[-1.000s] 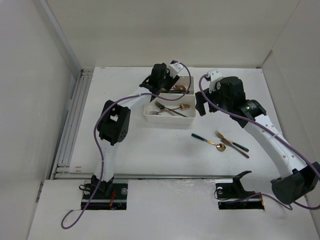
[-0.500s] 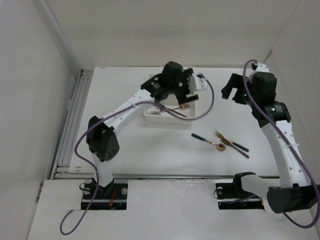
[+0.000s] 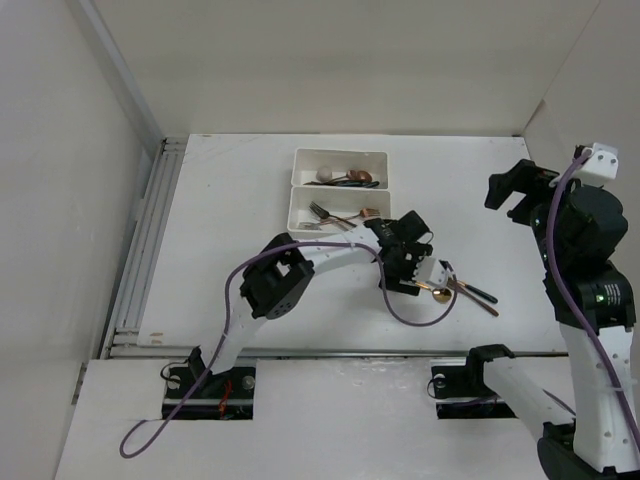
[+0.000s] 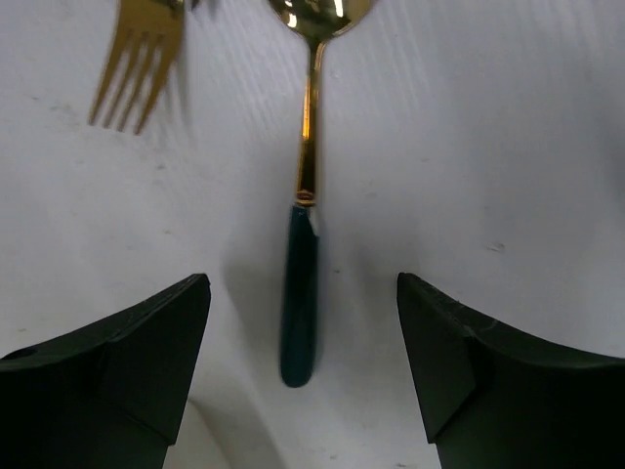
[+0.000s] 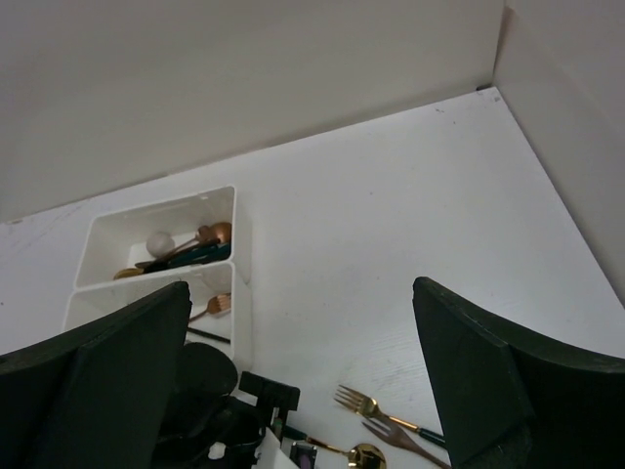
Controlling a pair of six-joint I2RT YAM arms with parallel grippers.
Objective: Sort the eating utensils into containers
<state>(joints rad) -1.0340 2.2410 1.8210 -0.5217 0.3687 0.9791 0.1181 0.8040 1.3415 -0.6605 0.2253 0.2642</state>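
Two joined white trays hold utensils: the far tray (image 3: pixel 300 160) has copper and dark spoons, the near tray (image 3: pixel 297 222) has forks. On the table lie a gold spoon with a dark green handle (image 3: pixel 438 293), a gold fork (image 3: pixel 468 288) and a copper fork (image 3: pixel 484 303). My left gripper (image 3: pixel 412 268) is open, low over the spoon. In the left wrist view the spoon's green handle (image 4: pixel 301 322) lies between the fingers of the left gripper (image 4: pixel 303 293), untouched, with the gold fork's tines (image 4: pixel 135 68) beyond. My right gripper (image 3: pixel 520 195) is open, empty, raised at the far right.
The right wrist view looks down on both trays (image 5: pixel 232 210), the left gripper (image 5: pixel 225 420) and the forks (image 5: pixel 371 405); the right gripper (image 5: pixel 302 285) holds nothing. White walls enclose the table on three sides. A rail (image 3: pixel 150 240) runs along the left edge.
My left arm swung from over the trays down to the green-handled spoon on the table. My right arm rose and drew back to the right, away from the trays.
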